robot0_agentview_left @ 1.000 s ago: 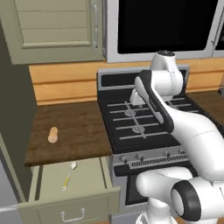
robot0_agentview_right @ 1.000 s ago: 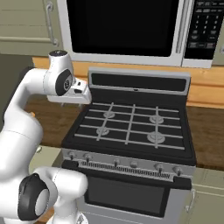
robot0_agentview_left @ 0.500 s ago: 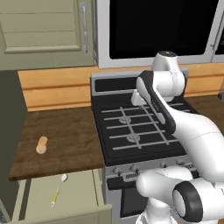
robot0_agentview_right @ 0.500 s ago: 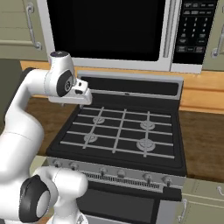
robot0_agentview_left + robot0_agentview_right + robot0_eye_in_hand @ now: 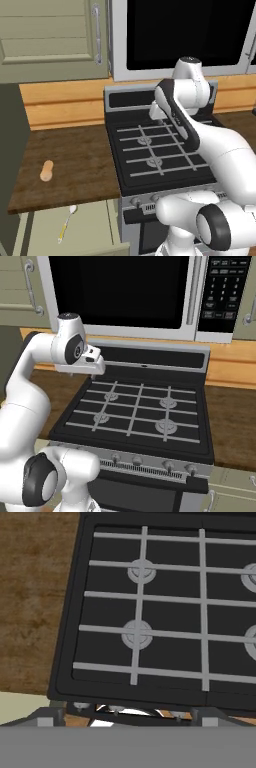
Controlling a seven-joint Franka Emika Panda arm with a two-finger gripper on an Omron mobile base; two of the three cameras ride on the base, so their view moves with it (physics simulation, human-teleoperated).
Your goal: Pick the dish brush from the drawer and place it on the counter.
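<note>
The dish brush (image 5: 66, 224), with its thin yellow handle and small white head, lies in the open pale green drawer (image 5: 95, 226) at the lower left of the left base view. Above the drawer runs the dark brown counter (image 5: 75, 155), which also appears at the left of the hand view as the counter (image 5: 30, 602). My gripper (image 5: 157, 111) hangs over the back left of the stove, well right of the drawer and far above it. It is also seen from the right base view as the gripper (image 5: 94, 368). In the hand view the gripper (image 5: 129, 716) is open and holds nothing.
A stubby tan cylinder (image 5: 46, 170) lies on the counter left of the black gas stove (image 5: 160, 155). A microwave (image 5: 125, 291) hangs over the stove, and a green upper cabinet door (image 5: 50, 40) over the counter. More counter (image 5: 232, 421) lies right of the stove.
The whole picture has shifted down and sideways as the base drove, so the drawer now sits at the bottom edge. The arm keeps its pose over the stove.
</note>
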